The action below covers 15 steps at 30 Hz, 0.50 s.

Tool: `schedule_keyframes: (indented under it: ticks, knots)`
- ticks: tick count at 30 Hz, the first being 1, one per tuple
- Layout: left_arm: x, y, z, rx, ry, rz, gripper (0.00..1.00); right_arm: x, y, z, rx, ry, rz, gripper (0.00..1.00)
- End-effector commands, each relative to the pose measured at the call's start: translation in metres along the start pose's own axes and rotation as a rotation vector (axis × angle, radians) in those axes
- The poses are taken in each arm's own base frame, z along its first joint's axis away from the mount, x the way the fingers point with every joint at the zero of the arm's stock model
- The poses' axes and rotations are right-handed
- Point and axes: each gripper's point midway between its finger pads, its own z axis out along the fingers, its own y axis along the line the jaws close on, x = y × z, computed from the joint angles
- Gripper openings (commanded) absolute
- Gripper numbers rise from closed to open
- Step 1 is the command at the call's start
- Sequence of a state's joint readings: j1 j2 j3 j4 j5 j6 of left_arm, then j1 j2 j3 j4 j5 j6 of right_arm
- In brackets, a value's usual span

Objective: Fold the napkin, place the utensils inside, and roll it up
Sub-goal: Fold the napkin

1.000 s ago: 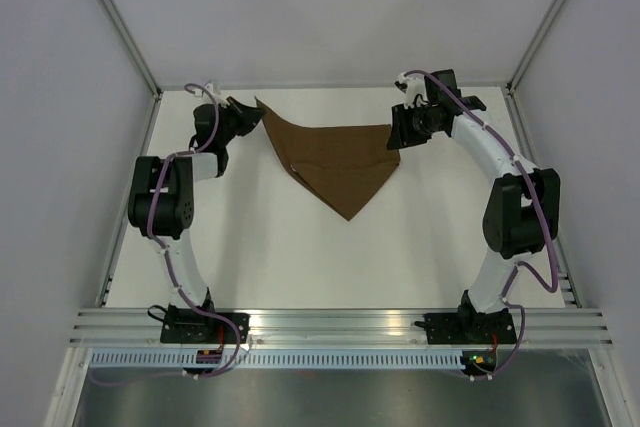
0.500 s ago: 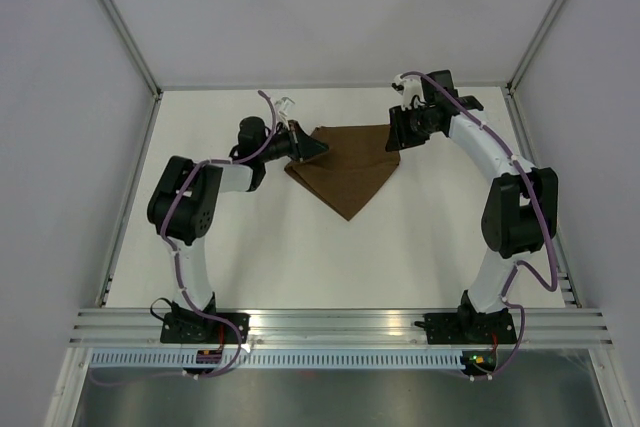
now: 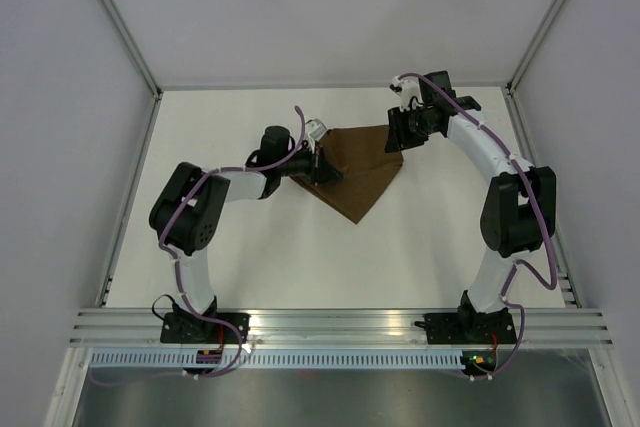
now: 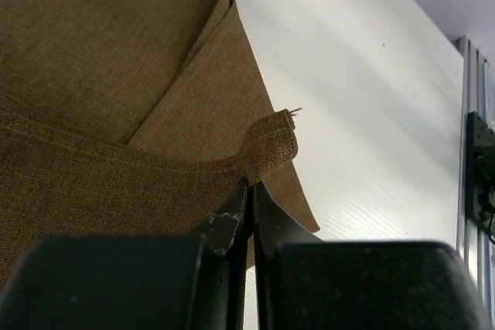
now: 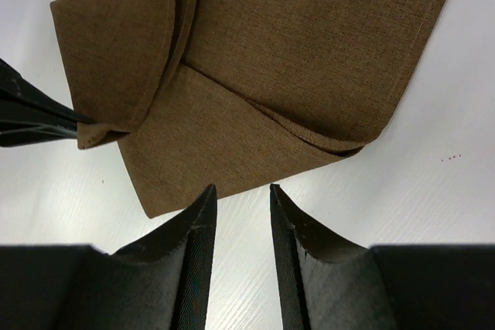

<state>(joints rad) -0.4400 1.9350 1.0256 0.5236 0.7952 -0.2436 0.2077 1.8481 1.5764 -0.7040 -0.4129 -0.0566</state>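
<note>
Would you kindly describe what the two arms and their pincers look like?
Both the left arm and the right arm have white links joined by bulky black joints, and a thin purple cable runs along each. The left pincer and the right pincer have matte black, tapering fingers. The left one's tips look scuffed.

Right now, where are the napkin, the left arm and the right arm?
napkin [image 3: 365,169], top view, bare middle of the cloth.
left arm [image 3: 187,212], top view, black elbow joint.
right arm [image 3: 515,212], top view, black elbow joint.
</note>
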Motion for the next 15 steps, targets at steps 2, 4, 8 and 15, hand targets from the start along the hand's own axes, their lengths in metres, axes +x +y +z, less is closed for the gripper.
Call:
schedule_keyframes:
  ticks: [2,4,8,15]
  knots:
    - [0.005,-0.012,-0.002,-0.009,0.031,0.136,0.06,-0.01,-0.001,-0.002,0.018,-0.017,-0.014,0.4]
    - [0.012,-0.015,0.001,-0.015,0.05,0.135,0.06,-0.01,0.0,-0.001,0.018,-0.015,-0.016,0.4]
    - [0.027,-0.019,0.006,-0.04,0.087,0.157,0.06,-0.008,-0.001,0.002,0.02,-0.004,-0.017,0.4]
    - [0.05,-0.026,0.018,-0.085,0.145,0.193,0.09,-0.004,0.001,0.008,0.023,0.015,-0.021,0.4]
